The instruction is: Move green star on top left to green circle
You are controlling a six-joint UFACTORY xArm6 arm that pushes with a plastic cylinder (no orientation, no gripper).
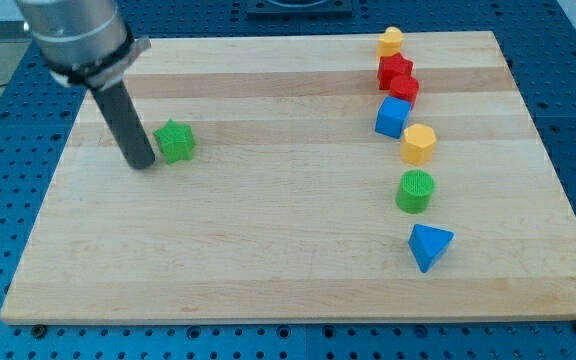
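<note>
The green star [175, 141] lies on the wooden board in the view's upper left. My tip [141, 163] stands just left of the star, touching or nearly touching its left side. The green circle [415, 191] stands at the view's right, about mid-height, far from the star.
A column of blocks runs down the view's right: a yellow block [391, 41] at the top, two red blocks [394, 70] [405, 89], a blue cube [393, 117], a yellow hexagon [419, 143], then below the green circle a blue triangle [429, 245]. The board's edge [298, 318] meets a blue perforated table.
</note>
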